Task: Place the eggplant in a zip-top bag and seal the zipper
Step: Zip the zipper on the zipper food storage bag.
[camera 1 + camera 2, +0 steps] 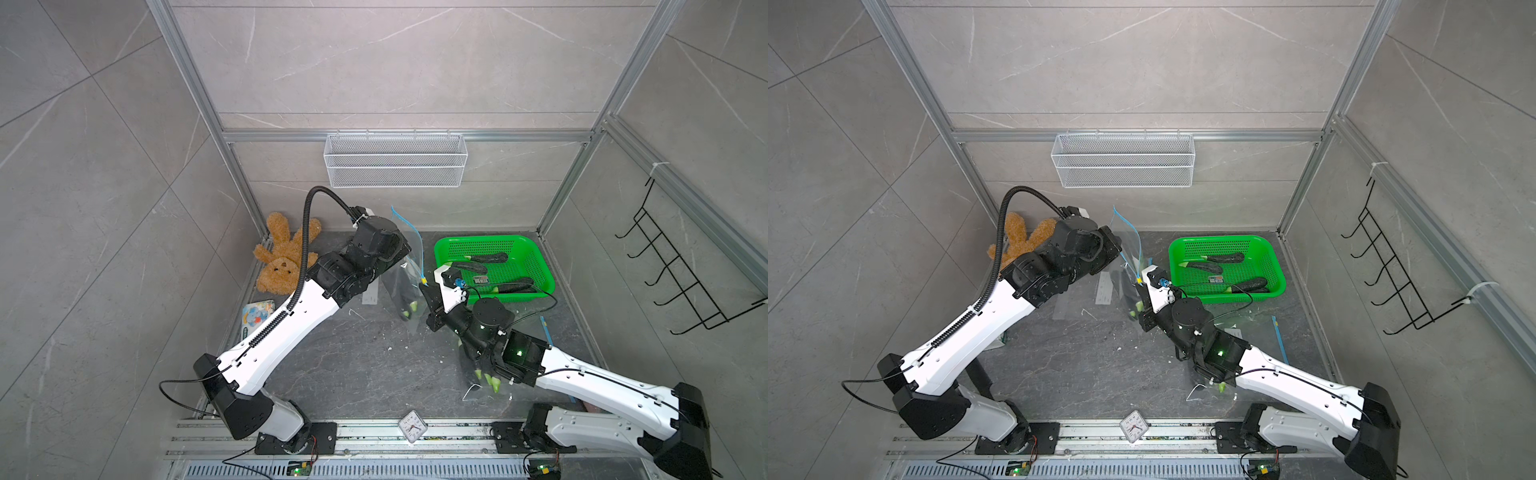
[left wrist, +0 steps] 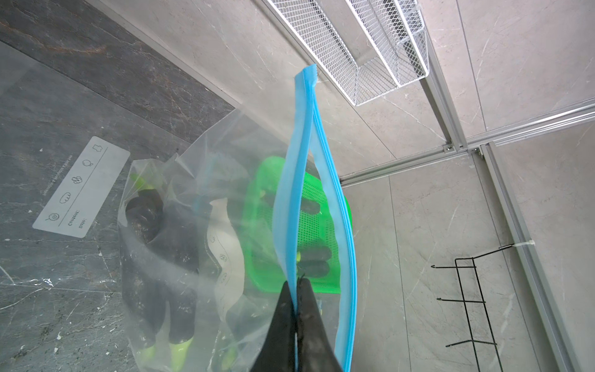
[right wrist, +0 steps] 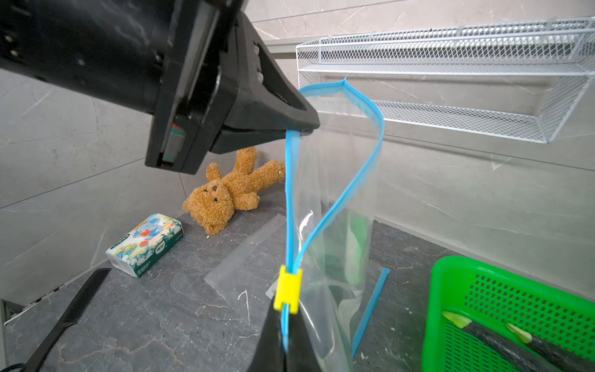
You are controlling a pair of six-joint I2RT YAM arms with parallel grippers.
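The clear zip-top bag hangs upright between both grippers, with two dark eggplants with green stem ends inside it. Its blue zipper strips stand parted into a loop. My left gripper is shut on one blue strip near the bag's top, seen also in the right wrist view as the left gripper. My right gripper is shut on the zipper end right beside the yellow slider. In a top view the right gripper sits just right of the bag.
A green basket with more eggplants stands right behind the bag. A second bag of eggplants lies under the right arm. A teddy bear, tissue pack and empty flat bag lie left. A wire shelf hangs behind.
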